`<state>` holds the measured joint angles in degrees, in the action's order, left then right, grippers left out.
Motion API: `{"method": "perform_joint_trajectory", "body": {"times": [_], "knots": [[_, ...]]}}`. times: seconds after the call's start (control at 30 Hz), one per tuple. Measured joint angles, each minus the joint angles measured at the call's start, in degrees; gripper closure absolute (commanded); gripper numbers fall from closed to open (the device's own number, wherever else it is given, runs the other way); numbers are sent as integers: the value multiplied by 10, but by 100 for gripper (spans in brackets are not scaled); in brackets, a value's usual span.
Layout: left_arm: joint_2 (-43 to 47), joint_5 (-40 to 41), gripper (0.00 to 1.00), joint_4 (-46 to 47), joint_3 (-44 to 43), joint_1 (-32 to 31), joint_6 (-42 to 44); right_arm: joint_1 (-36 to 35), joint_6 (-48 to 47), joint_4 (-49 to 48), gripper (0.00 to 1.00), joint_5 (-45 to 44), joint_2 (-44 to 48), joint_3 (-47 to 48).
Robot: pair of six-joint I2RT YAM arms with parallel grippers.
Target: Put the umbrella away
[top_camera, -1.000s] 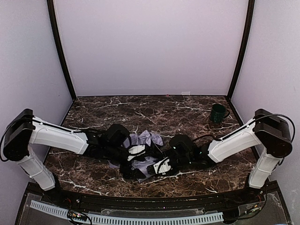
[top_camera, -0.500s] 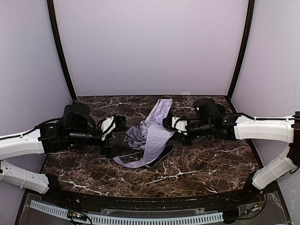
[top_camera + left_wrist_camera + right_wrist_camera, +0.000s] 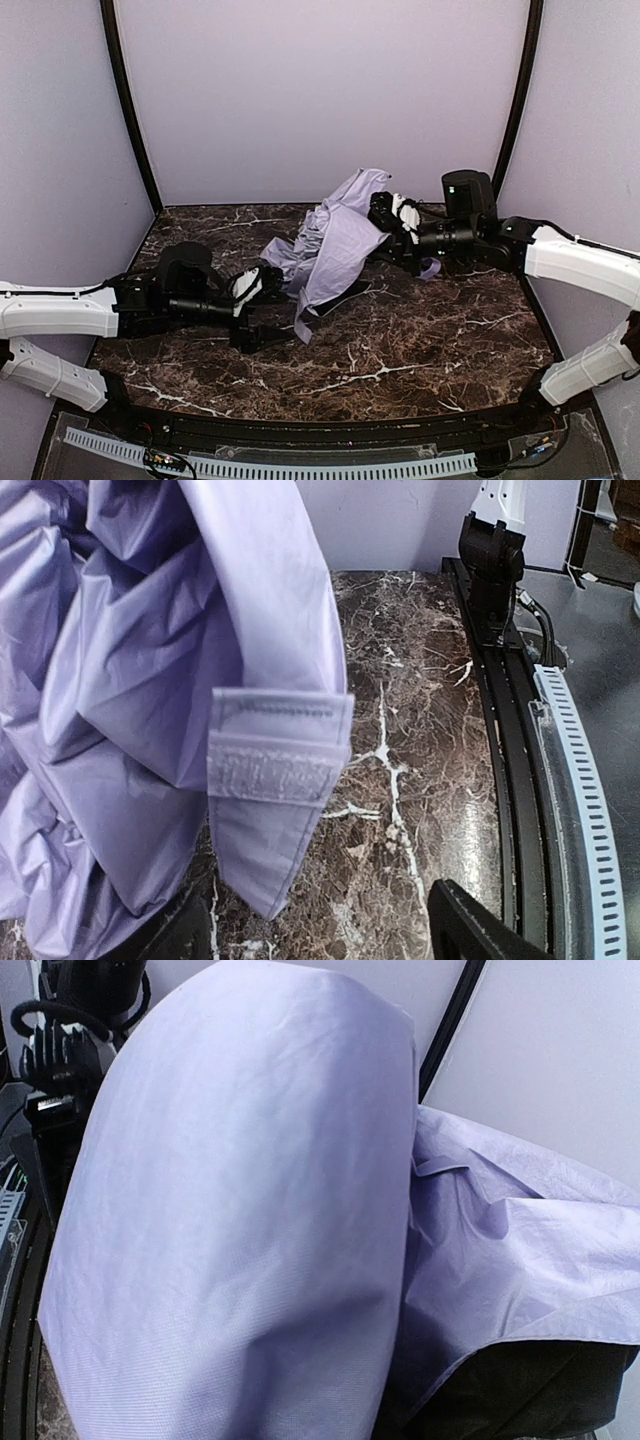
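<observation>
**Umbrella (image 3: pixel 335 245) of pale lavender cloth with black lining, held up at the far right**

We see the umbrella bunched and raised over the far middle of the dark brown marble table (image 3: pixel 420 340). Its upper end sits at the right gripper (image 3: pixel 385 214), far and right of centre, and the cloth droops from there toward the near left. Cloth hides that claw's jaws, yet the umbrella hangs from it, so we read it as clamped on the umbrella. In the right wrist view lavender cloth fills nearly everything, with the black lining (image 3: pixel 520 1390) at the lower right. The left gripper (image 3: pixel 262 300) lies low at the near left, just beside the hanging cloth. Its black fingers (image 3: pixel 470 930) stand apart and hold nothing. Ahead of them hangs a lavender fastening strap with a fuzzy patch (image 3: pixel 278 748).
</observation>
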<state>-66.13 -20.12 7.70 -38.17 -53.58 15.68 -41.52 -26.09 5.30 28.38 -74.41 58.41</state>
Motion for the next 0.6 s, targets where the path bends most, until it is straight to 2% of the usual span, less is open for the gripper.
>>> {"method": "perform_joint_trajectory", "body": {"times": [0.17,0.4,0.5,0.6], "knots": [[-30,23,18,66,33,0,2,1,5,5,100,14,0,16],[-95,54,15,121,35,0,2,4,0,13,100,30,8,26],[-101,43,24,146,35,0,-1,7,-2,17,100,35,11,32],[-106,34,45,174,35,-3,-16,10,0,16,100,36,11,39]]}}
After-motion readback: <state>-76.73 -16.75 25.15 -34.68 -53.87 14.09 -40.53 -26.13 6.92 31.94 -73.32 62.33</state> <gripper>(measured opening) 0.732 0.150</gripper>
